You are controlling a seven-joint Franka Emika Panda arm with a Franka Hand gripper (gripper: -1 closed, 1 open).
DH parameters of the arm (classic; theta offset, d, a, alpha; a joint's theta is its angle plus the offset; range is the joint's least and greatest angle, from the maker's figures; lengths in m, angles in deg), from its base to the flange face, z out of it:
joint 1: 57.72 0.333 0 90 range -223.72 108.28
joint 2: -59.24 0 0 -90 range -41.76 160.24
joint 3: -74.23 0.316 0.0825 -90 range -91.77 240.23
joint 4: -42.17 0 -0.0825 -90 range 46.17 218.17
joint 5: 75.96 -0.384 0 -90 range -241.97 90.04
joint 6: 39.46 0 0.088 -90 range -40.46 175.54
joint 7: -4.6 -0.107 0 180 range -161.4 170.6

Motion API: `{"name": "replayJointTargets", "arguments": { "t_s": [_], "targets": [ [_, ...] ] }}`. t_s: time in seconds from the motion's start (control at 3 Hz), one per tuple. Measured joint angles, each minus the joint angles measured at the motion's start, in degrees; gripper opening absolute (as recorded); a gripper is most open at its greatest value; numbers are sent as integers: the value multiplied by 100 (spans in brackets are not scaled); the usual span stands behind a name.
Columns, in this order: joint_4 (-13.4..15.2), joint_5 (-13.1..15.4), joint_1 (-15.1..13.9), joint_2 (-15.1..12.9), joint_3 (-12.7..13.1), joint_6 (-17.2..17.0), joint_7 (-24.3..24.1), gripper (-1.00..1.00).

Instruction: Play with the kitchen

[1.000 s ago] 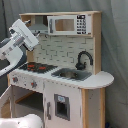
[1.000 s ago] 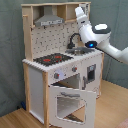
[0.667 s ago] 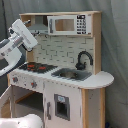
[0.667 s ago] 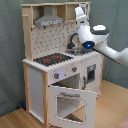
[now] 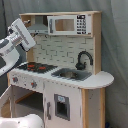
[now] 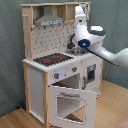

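In the first exterior view the white arm (image 5: pixel 17 37) reached in from that view's left, its end a little lower than a second before and held above the left end of the stovetop (image 5: pixel 36 67). Whether the gripper was wide or narrow could not be told from either view. The kitchen (image 5: pixel 65 95) filled the middle of the first exterior view, unmoved from the earlier frames. To the right of the stovetop lay the silver sink (image 5: pixel 71 75), with the black faucet (image 5: pixel 82 59) behind it, and the microwave cabinet (image 5: pixel 67 24) sat on top.

In the second exterior view the kitchen (image 6: pixel 40 85) stood on the wooden floor (image 6: pixel 20 117) before a dark curtain (image 6: pixel 10 55). The grey hood (image 6: pixel 49 20) hung over the black-red stovetop (image 6: pixel 52 59). The windowed oven door (image 6: pixel 72 102) hung open, swung out sideways as before. At the second exterior view's right, the arm (image 6: pixel 90 37) stood in front of the sink side, slightly shifted.
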Motion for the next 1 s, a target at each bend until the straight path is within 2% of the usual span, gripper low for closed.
{"name": "replayJointTargets", "arguments": {
  "t_s": [0.67,1.0],
  "targets": [
    [-483,-880,-523,-16,167,-419,-237,100],
    [-747,-1285,-822,-23,169,-565,-260,100]
  ]
}}
